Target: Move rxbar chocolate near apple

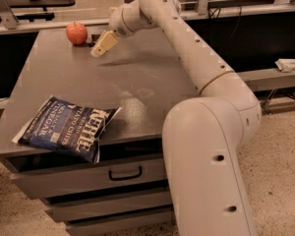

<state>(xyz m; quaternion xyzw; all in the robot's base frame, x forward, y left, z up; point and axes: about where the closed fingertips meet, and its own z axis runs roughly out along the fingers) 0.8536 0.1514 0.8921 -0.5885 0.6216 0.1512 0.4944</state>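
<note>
Camera view showed me the hand [102,44] hovering just above the tabletop [152,77], a short way right of the apple [76,33] and slightly nearer the camera than it. I could not tell whether the hand was spread or pressed together, nor whether it gripped anything. The apple stood upright by the far edge. A small dark flat shape, which I took for the rxbar chocolate [94,36], lay just right of the apple, between it and the hand and partly hidden by the hand. I could not tell whether it touched the apple. A blue chip bag [69,129] lay well apart from the apple at the near edge, one corner overhanging the drawers [123,173].
</note>
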